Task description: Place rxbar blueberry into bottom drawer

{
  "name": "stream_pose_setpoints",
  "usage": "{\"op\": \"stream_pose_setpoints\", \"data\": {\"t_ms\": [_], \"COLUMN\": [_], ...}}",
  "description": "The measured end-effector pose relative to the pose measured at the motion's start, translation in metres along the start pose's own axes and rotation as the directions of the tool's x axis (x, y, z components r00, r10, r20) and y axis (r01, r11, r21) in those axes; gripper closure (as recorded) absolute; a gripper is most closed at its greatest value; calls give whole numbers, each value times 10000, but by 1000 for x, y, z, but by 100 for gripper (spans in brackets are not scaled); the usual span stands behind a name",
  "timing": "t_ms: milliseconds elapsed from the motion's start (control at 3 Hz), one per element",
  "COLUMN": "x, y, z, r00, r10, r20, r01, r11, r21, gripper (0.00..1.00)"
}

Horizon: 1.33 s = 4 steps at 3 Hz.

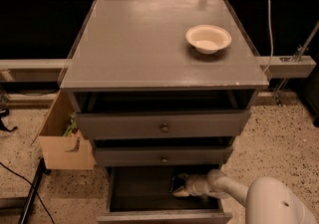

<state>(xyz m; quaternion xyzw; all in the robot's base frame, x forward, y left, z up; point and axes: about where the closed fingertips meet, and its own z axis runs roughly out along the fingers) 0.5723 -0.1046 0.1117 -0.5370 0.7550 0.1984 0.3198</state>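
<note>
Inside the open bottom drawer (144, 191), toward its right, the gripper (180, 186) sat low with the bar (174, 183) at its tip, presumably for release there; whether it pinched the bar could not be told.

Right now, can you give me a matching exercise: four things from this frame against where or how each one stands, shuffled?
Things:
1. bowl
2. gripper
3. cardboard box
4. bottom drawer

Places or states:
A. left of the cabinet, down low
B. pulled open
C. on the cabinet top
D. inside the bottom drawer

Pairs: 1-C, 2-D, 3-A, 4-B.
</note>
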Motion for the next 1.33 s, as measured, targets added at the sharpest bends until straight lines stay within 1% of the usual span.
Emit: {"op": "stream_pose_setpoints", "data": {"t_ms": [333, 667, 1000, 1333], "x": [0, -12, -15, -15], "y": [0, 7, 17, 17], "z": [0, -5, -3, -3], "r00": [10000, 9999, 9999, 9999], "r10": [0, -99, -119, -119], "r20": [0, -101, -118, -118], "r01": [0, 100, 120, 120], "r11": [10000, 9998, 9999, 9999], "r21": [1, 142, 61, 61], "gripper": [29, 6, 0, 0]}}
